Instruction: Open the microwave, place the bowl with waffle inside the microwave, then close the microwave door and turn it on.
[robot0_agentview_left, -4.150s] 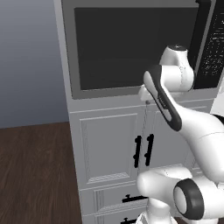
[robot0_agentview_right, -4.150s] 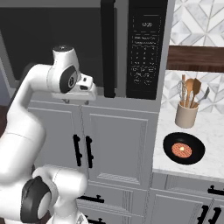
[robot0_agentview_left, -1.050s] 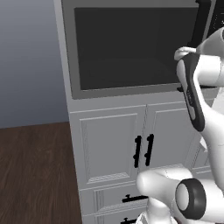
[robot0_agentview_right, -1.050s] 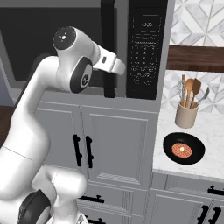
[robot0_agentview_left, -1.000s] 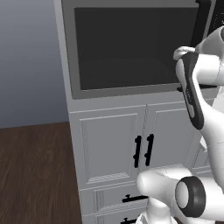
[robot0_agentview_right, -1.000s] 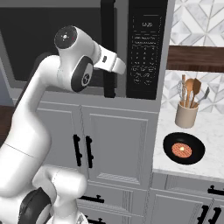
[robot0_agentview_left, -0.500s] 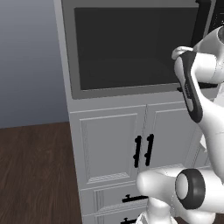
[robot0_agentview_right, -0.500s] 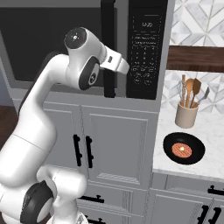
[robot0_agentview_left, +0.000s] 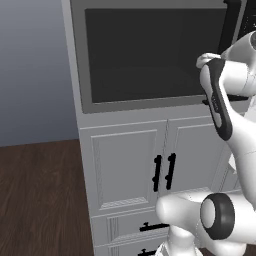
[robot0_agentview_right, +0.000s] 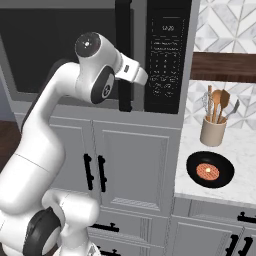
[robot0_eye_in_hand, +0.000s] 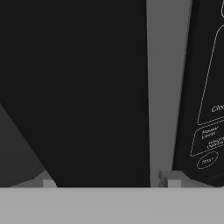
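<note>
Microwave built in above the grey cabinets, door shut flush, long black bar handle just left of the button panel. Pincer right up at that handle, one fingertip on either side of the bar; gripping or not, cannot tell. Panel lettering only partly readable. Right of the microwave and lower, on the marble desk: black bowl, orange-brown waffle lying at its centre. Just behind the bowl, beige crock holding wooden utensils.
</note>
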